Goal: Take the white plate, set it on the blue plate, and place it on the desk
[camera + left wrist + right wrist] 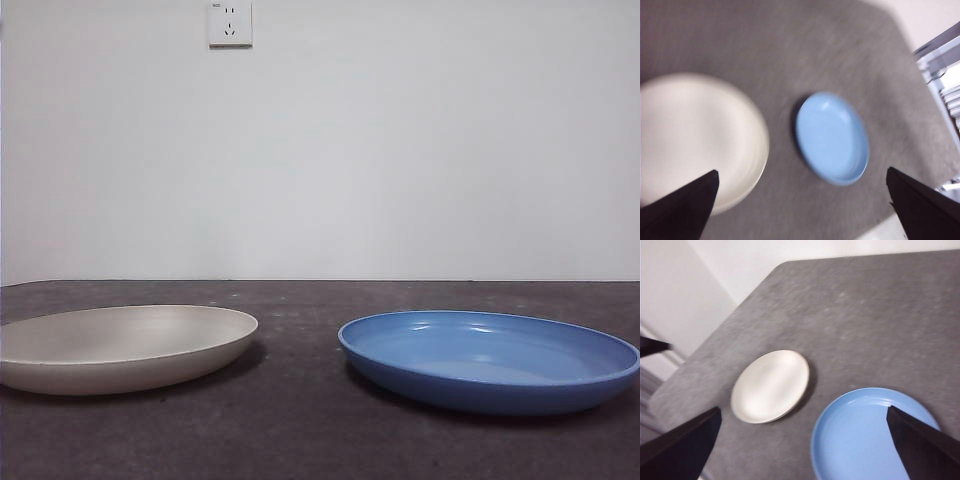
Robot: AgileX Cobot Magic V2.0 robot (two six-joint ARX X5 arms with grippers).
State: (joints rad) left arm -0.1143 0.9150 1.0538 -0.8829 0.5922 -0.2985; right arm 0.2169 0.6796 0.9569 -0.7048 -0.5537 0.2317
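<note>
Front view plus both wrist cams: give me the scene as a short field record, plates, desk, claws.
white plate: flat on the desk, nothing on it
blue plate: flat on the desk, beside the white plate, apart from it
stacking: not done; the plates do not touch
desk: dark, mottled, bears both plates
left claw: open, above the desk, nearer the white plate, holds nothing
right claw: open, above the desk, nearer the blue plate, holds nothing
wall: white, with a socket

The desk [300,440] holds 2 plates: 1 white plate [120,345] and 1 blue plate [490,360].
</note>
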